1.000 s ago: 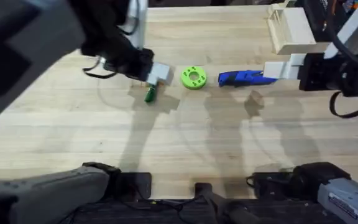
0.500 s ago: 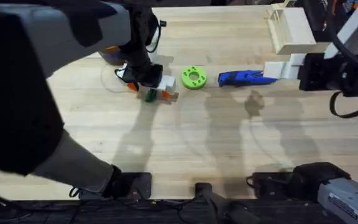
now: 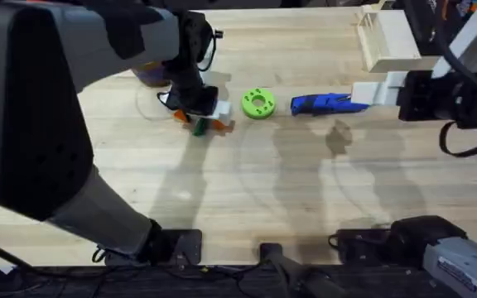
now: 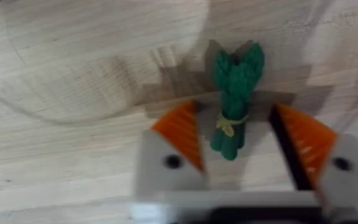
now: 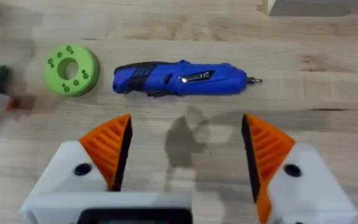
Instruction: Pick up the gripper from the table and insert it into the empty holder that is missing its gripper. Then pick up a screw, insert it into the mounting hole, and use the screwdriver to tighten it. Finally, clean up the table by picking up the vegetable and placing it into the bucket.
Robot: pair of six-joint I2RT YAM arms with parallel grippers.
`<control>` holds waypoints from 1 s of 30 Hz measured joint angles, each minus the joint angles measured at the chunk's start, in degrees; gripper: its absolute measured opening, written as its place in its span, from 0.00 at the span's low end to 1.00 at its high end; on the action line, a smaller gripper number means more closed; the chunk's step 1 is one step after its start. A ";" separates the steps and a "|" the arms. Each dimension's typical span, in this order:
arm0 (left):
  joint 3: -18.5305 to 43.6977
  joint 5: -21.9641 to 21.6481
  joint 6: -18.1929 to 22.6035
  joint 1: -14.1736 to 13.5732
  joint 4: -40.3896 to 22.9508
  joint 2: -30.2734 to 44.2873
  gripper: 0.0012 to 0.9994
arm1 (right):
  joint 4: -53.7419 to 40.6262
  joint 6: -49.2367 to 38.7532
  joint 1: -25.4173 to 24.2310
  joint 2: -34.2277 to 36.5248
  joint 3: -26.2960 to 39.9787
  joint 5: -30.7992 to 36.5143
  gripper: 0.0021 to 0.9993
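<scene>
Landmark: the lime-green disc (image 3: 257, 103) with its ring of holes, lying on the table (image 3: 247, 190); every place below is given from it.
Vegetable: the small dark green toy vegetable (image 4: 234, 106) lies flat on the wood just beside the disc, on the side away from the screwdriver; its leafy end points away from the left wrist, its stalk end toward it.
Left gripper: the left gripper (image 4: 240, 140) is spread wide and grasps nothing; it is lowered over the vegetable with one orange pad (image 4: 182, 129) on each side of the stalk and a clear gap to both. Judged purpose: straddling the narrow stalk so a closing squeeze would catch it across its width.
Bucket: the bucket (image 3: 151, 74) sits beyond the left gripper from the disc, partly hidden by the arm, near enough for a short carry.
Screwdriver: the blue screwdriver (image 5: 180, 78) lies on its side just beside the disc, opposite the vegetable, with its metal bit pointing away from the disc.
Right gripper: the right gripper (image 5: 185, 149) is released and empty, its orange-padded fingers wide apart, hanging near the screwdriver on the side away from the disc. It seems parked clear of the left arm's work.
Stage, as a judgement: the clean-up step, grasp not yet made.
</scene>
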 joint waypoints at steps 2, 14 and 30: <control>0.00 0.02 0.07 0.00 0.27 -0.02 0.50 | 0.00 0.00 0.00 -0.01 0.00 0.00 0.94; 1.94 0.02 0.31 0.48 -1.28 -0.60 0.02 | 0.00 -0.01 0.00 0.00 0.00 0.00 0.94; 24.79 -4.74 1.96 13.56 -7.41 -14.49 0.02 | 0.00 -0.42 0.00 -0.01 0.00 0.02 0.99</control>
